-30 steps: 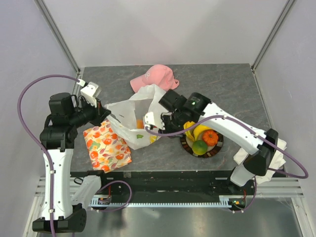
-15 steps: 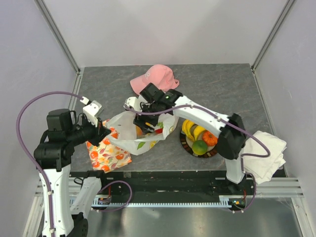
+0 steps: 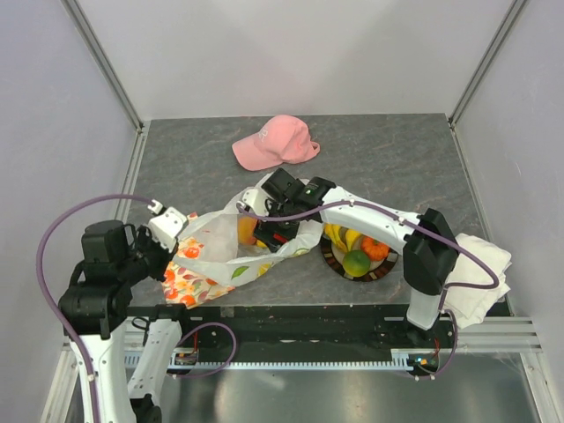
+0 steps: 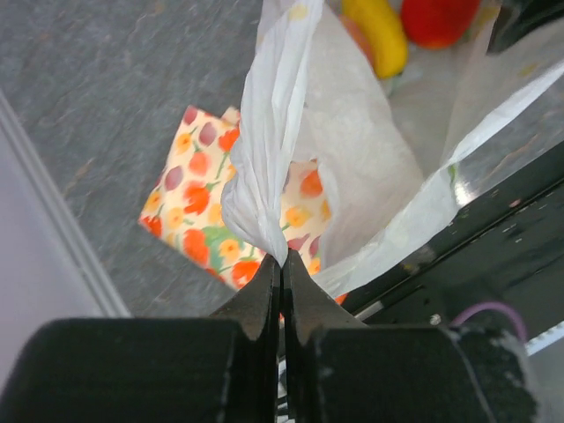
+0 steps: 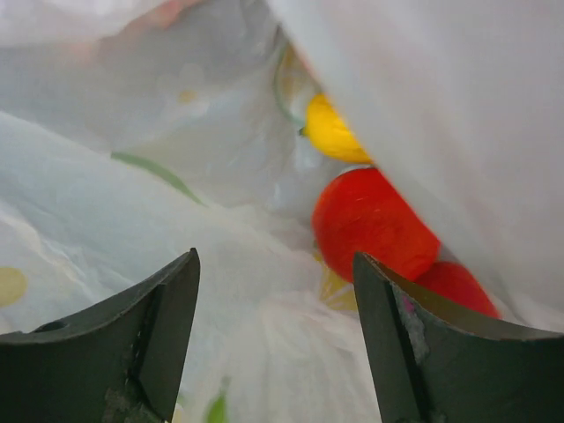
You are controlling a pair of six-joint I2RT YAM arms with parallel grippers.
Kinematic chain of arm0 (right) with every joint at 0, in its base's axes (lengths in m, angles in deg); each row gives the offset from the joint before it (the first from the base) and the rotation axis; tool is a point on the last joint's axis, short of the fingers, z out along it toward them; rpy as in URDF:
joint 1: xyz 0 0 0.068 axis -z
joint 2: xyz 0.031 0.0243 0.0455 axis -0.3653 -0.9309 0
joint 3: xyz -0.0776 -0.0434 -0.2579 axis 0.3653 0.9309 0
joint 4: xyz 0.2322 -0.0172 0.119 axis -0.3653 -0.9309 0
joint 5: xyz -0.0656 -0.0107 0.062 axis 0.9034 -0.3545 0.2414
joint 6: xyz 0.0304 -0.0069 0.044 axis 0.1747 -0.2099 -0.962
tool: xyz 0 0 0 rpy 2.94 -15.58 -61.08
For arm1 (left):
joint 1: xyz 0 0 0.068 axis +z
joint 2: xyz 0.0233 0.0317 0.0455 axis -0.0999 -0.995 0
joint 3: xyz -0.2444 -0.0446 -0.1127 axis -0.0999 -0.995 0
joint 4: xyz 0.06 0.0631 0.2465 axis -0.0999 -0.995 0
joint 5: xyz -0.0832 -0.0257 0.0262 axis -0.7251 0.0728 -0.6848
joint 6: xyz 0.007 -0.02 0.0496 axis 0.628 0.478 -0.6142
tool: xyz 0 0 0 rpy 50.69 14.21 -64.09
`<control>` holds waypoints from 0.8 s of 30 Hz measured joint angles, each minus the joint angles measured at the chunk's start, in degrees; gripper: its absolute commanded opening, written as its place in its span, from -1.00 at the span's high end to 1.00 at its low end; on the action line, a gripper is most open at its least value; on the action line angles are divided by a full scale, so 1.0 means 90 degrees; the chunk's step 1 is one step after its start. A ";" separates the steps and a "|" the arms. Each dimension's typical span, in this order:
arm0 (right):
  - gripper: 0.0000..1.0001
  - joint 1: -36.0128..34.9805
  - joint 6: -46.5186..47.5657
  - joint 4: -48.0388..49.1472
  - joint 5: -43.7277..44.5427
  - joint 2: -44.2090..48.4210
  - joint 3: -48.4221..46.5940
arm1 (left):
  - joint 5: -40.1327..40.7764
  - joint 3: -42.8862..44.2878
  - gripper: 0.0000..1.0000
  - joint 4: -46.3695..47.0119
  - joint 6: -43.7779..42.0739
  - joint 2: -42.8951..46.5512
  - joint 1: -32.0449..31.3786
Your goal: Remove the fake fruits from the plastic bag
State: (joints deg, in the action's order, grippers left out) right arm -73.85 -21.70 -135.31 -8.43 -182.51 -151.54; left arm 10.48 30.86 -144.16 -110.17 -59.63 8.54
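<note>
The white plastic bag [image 3: 216,251] lies open on the grey table. My left gripper [image 3: 179,233] is shut on its bunched left edge [image 4: 280,251] and holds it up. My right gripper [image 3: 275,231] is inside the bag's mouth, open, with nothing between its fingers. Just ahead of my right gripper [image 5: 275,256] lie a red fruit [image 5: 374,220] and a yellow fruit [image 5: 335,132], partly under a fold of bag. An orange fruit [image 3: 248,231] shows through the bag. A banana [image 4: 379,35] and a red fruit [image 4: 441,18] lie deep in it.
A dark plate [image 3: 335,264] right of the bag holds bananas [image 3: 344,236], an orange-red fruit [image 3: 374,247] and a green lime [image 3: 355,262]. A flowered cloth [image 3: 181,280] lies under the bag's left end. A pink cap [image 3: 273,141] sits behind; a white cloth [image 3: 480,264] lies at right.
My right gripper left the bag's right edge, opened wide and went into the bag. My left gripper drew the bag's edge toward the near left, laying the bag flatter.
</note>
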 measured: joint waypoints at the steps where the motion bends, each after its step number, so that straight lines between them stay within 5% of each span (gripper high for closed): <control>1: -0.61 0.0017 -0.0034 0.0107 0.0044 0.0024 -0.0017 | 0.0129 -0.0063 0.97 -0.0049 -0.0192 0.0097 0.0000; 8: -0.68 0.0136 -0.0182 0.0775 0.0158 -0.0226 -0.0432 | 0.0466 -0.0432 0.97 -0.0243 -0.1093 0.0197 0.0000; 13: -0.96 0.0141 -0.0437 0.1222 0.0165 -0.0882 -0.1018 | 0.0464 -0.0527 0.97 -0.0284 -0.1219 0.0155 0.0000; 21: -0.96 0.0109 -0.0733 0.1481 0.0112 -0.1914 -0.1549 | 0.0444 -0.0529 0.97 -0.0279 -0.1229 -0.0010 0.0000; 24: -0.76 0.0066 -0.0784 0.1494 0.0102 -0.2142 -0.1571 | 0.0444 -0.0527 0.97 -0.0277 -0.1229 -0.0041 0.0000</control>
State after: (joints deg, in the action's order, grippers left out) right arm -73.26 -28.76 -121.86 -7.51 -201.78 -165.68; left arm 14.48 26.12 -146.65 -121.23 -60.00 8.54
